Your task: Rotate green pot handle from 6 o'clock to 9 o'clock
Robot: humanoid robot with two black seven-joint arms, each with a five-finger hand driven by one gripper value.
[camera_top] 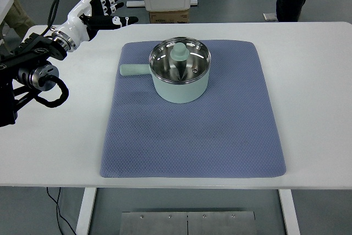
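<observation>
Now pot handle (133, 70) leftward; left hand (108, 1) clear

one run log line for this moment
pot: on mat | handle: 9 o'clock | left hand: open, clear of pot | right arm: unseen

top view | one camera | steep downward look from robot's side | table (308, 81) cut off at left and right

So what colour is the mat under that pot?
The mat is a greyish blue with a fine dotted weave, under the pale green pot; the top view shows it.
</observation>
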